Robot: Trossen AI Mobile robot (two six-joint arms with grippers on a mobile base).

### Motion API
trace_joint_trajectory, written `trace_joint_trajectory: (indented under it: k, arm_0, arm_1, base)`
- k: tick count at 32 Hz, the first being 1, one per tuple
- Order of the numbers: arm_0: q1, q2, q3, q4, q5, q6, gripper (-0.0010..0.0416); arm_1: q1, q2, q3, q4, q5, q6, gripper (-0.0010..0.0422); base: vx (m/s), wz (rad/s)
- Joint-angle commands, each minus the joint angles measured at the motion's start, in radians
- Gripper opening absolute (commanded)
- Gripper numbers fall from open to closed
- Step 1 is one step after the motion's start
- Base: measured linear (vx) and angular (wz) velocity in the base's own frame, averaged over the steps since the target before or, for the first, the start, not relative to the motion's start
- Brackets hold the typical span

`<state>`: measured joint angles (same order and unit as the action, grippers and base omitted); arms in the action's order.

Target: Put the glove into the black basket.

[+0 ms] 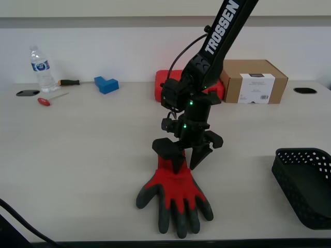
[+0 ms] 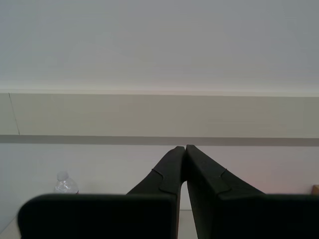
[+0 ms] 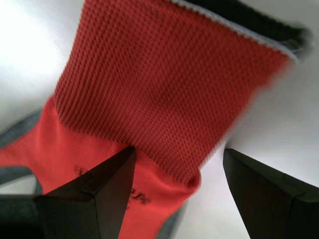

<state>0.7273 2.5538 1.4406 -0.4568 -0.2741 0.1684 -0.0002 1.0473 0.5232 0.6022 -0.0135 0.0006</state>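
Observation:
The red knit glove (image 1: 176, 194) with dark grey fingers lies flat on the table near its front edge, fingers toward the front. My first gripper (image 1: 186, 166) is open and points down over the glove's cuff, one finger on each side of it. The first wrist view shows the red cuff (image 3: 159, 84) between the spread jaws of that gripper (image 3: 178, 151). The black perforated basket (image 1: 300, 153) stands at the exterior view's right, near the front edge, with nothing seen in it. My second gripper (image 2: 185, 148) is shut, holds nothing and points at a wall; it does not show in the exterior view.
At the back stand a cardboard box (image 1: 253, 81), a red case (image 1: 165, 85) behind the arm, a blue block (image 1: 106, 84) and a water bottle (image 1: 41, 70). A red-handled screwdriver (image 1: 46, 101) lies at the exterior view's left.

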Motion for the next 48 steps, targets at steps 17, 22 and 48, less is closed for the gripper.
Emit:
trace_joint_trajectory:
  k: [17,22,48]
  arm_0:
    - [0.0,-0.025,0.019,0.034,-0.018,-0.036,-0.0002]
    - [-0.002,-0.168,0.017,0.013,0.02,-0.09,-0.0002]
    - [-0.229,-1.156,-0.596,-0.482,0.358,0.36,-0.0001]
  arm_1:
    - [0.0,0.0,0.0,0.005,0.0,0.0,0.0]
    - [0.0,0.0,0.0,0.005,0.0,0.0,0.0]
    - [0.0,0.0,0.0,0.005,-0.001,0.0,0.0]
  base:
    - [0.0,0.0]
    - [0.0,0.0]
    - [0.0,0.0]
